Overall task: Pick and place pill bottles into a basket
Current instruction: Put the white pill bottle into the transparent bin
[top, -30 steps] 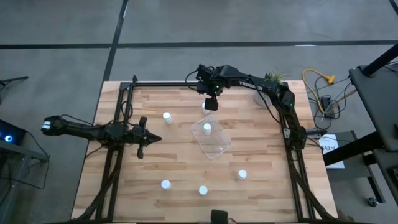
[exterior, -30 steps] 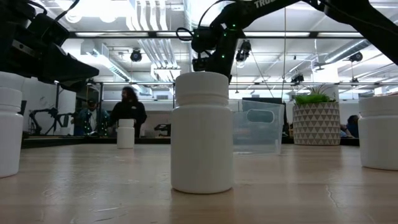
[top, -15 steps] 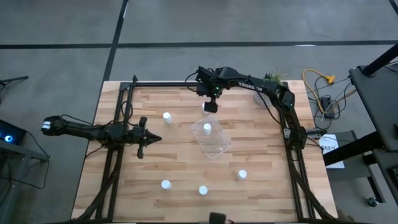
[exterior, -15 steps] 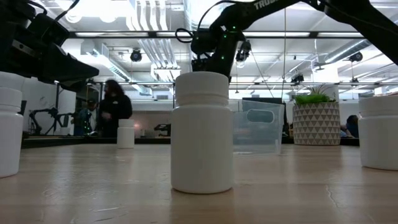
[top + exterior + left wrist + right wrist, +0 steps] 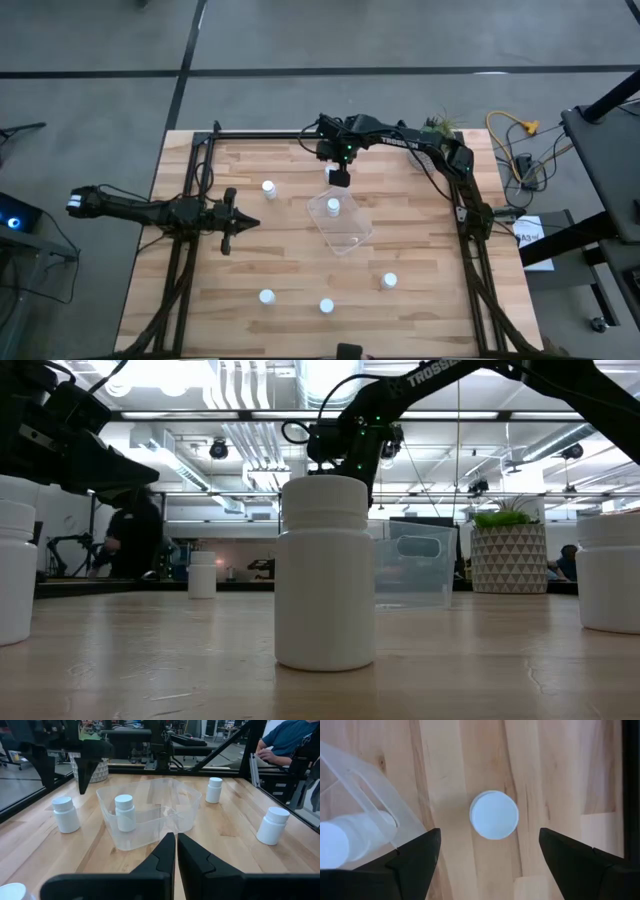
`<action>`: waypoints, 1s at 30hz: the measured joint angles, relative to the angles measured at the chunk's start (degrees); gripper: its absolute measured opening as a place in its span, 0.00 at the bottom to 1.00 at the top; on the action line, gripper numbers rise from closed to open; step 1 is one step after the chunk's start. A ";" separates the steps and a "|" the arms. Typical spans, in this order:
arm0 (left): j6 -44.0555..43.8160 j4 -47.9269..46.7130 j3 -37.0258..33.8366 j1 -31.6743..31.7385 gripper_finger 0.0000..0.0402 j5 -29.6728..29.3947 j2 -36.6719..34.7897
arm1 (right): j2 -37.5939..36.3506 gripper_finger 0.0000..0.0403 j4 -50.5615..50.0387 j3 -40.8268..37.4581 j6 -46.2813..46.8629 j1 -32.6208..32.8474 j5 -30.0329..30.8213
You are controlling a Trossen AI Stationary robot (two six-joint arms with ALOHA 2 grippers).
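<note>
- Black left gripper, left of centre in the high view: fingers pressed together, holding nothing, low over the wood table.
- White pill bottle, upper left of centre, upright on the table.
- Two more bottles, lower centre.
- Clear basket, centre, one bottle upright inside.
- Right gripper, just above the basket in the frame: fingers spread wide, hanging over a bottle beside the basket.
- Sixth bottle, lower right.
</note>
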 joint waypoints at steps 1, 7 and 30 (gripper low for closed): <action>0.00 0.00 0.00 0.02 0.00 0.00 0.01 | 0.00 0.81 0.26 -0.32 0.00 0.00 -0.01; 0.00 0.00 0.00 0.02 0.00 -0.02 0.00 | 0.02 0.81 2.48 -2.02 -0.25 0.28 -0.18; 0.00 0.04 0.00 0.02 0.00 -0.02 0.00 | 0.02 0.81 7.04 -2.00 -1.06 0.28 -1.47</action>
